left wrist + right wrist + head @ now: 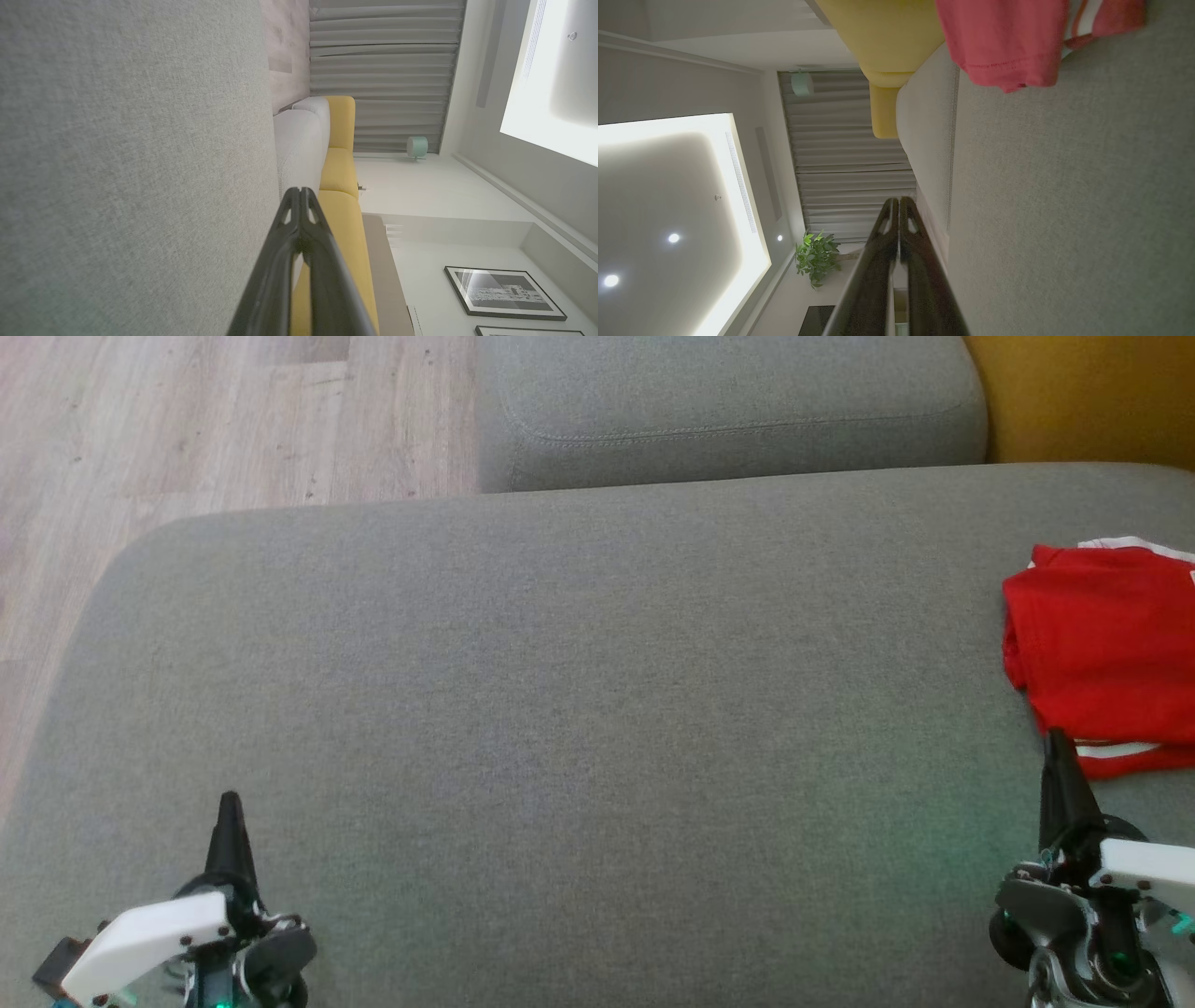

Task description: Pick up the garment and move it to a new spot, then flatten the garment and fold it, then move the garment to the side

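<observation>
Red garment (1111,644) w/ white trim lies at the far right of the big grey sofa cushion (560,709). It's a compact, layered bundle, cut off by the head view's right edge, so its full extent & true long axis can't be told. The part that shows runs front-to-back, away from the robot, w/ a white-striped hem at the near end & another white edge at the far end. Nearer by far is the right claw (1058,739): its tip points up the view & sits right at the garment's near-left corner. Whether it touches the cloth can't be told from the head view, but the right wrist view has bare cushion betw. fingertips & red hem, so prob. just short of it. So the garment lies ahead of that claw & a bit to the robot's right. At the lower left is the left claw (230,800), well apart from the garment, w/ the whole width of bare cushion betw. them. Both claws are closed, fingers pressed together, nothing in either. Judgement: any pick is the right arm's job, i.e. open up, go fwd & slightly right over the near hem. The left arm would need a long reach across. Bundle looks folded-ish, so maybe only the move aside is left, but that's a guess.
</observation>
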`<state>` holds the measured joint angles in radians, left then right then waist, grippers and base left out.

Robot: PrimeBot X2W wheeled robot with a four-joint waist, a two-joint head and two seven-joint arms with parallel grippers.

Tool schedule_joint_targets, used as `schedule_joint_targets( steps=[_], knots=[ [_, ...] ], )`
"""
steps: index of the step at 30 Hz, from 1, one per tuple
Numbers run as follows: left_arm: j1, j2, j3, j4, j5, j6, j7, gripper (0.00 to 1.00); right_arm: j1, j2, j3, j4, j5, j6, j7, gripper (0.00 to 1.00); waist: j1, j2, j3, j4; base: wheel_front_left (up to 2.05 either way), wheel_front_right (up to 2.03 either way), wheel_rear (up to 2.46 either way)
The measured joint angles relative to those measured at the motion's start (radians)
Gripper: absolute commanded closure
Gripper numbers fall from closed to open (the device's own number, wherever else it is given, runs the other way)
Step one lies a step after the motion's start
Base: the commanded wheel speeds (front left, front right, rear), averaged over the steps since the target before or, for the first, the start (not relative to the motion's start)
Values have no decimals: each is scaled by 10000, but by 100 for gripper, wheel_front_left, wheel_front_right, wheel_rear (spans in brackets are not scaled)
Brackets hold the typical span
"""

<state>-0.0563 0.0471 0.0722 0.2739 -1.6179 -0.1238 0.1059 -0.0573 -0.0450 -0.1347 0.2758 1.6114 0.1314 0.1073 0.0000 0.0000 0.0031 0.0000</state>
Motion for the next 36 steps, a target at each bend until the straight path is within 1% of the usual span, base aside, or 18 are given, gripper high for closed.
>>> schedule_joint_targets(
  steps=[36],
  knots=[
    [0, -2, 2, 0, 0, 0, 0, 100, 0, 0, 0, 0, 0, 0, 0, 100, 0, 0, 0, 0, 0, 0, 0]
  ],
)
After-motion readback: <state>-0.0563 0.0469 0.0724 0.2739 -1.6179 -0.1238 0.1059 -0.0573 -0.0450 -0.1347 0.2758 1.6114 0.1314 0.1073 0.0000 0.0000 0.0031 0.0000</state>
